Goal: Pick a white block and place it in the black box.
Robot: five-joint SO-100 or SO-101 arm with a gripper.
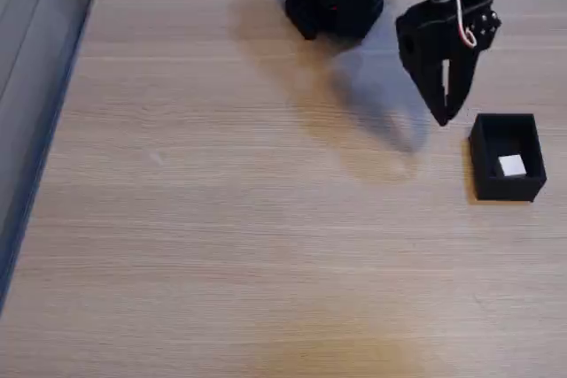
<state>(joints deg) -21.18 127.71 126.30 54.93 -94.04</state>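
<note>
Your block (512, 165) sits inside the box (506, 189), placing looks done, and your fingers (444, 114) hang clenched and empty just beside it, so pull clear.

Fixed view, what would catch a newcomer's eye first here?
The black box at the right edge of the wooden table stands out, with the white block lying inside it. Just up and left of it hangs the black end effector, tips pointing down, holding nothing, with a red and white cable along it.

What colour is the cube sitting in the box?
White, the cube shows best in the fixed view, inside the black box.
</note>
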